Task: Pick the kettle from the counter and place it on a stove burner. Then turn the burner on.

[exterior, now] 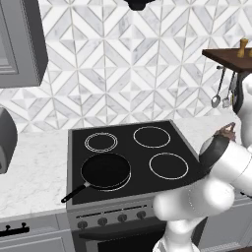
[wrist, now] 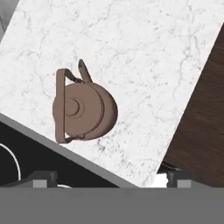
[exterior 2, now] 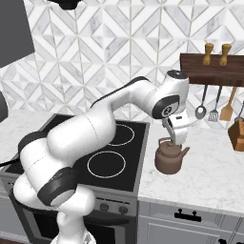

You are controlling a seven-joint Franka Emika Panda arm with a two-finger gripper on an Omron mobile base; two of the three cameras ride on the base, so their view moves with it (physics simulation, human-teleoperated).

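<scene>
Kettle [exterior 2: 169, 157] sits on counter [exterior 2: 209, 167], open gripper [exterior 2: 177, 139] seemingly just above.

A copper-brown kettle [exterior 2: 169, 158] is seen on a white marble table [exterior 2: 209, 174] veined faintly in grey. At nine o'clock of it, black stove glass [exterior 2: 128, 164] is marked with a thin white burner ring [exterior 2: 106, 164]. The wall tiles [exterior 2: 119, 43] are patterned in white-grey diamonds.
</scene>
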